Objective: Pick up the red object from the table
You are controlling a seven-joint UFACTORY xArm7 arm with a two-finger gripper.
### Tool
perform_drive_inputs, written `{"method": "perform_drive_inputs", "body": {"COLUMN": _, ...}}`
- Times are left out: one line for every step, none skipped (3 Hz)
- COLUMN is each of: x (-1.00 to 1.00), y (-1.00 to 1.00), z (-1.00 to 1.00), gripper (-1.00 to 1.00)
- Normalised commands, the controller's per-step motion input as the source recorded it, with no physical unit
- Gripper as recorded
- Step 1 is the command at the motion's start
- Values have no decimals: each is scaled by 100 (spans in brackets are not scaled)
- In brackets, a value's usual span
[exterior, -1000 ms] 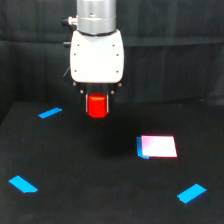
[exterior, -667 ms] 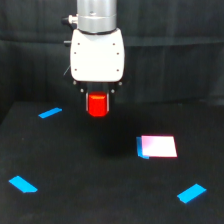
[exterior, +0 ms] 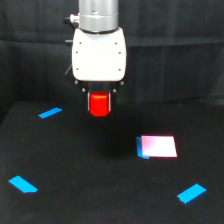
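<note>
1. At lower left we see a blue tape strip [exterior: 22, 184] lying on the black worktop [exterior: 90, 190]; a second blue strip [exterior: 50, 112] lies at mid left.
2. In the upper centre, we see the white arm housing with the gripper [exterior: 99, 104] below it, closed on the red object [exterior: 99, 104], which hangs above the worktop.
3. Right of centre lies a white card [exterior: 158, 146] with a blue left edge.
4. At lower right lies a third blue strip [exterior: 191, 193].

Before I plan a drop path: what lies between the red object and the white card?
In the exterior view, only bare matte black table separates the small red cylinder from the white blue-edged card.
</note>
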Motion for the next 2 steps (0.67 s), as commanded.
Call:
{"method": "perform_drive_inputs", "body": {"x": 18, "y": -13, "z": 1, "gripper": -100}}
{"method": "perform_drive_inputs", "body": {"x": 6, "y": -14, "z": 5, "gripper": -90}}
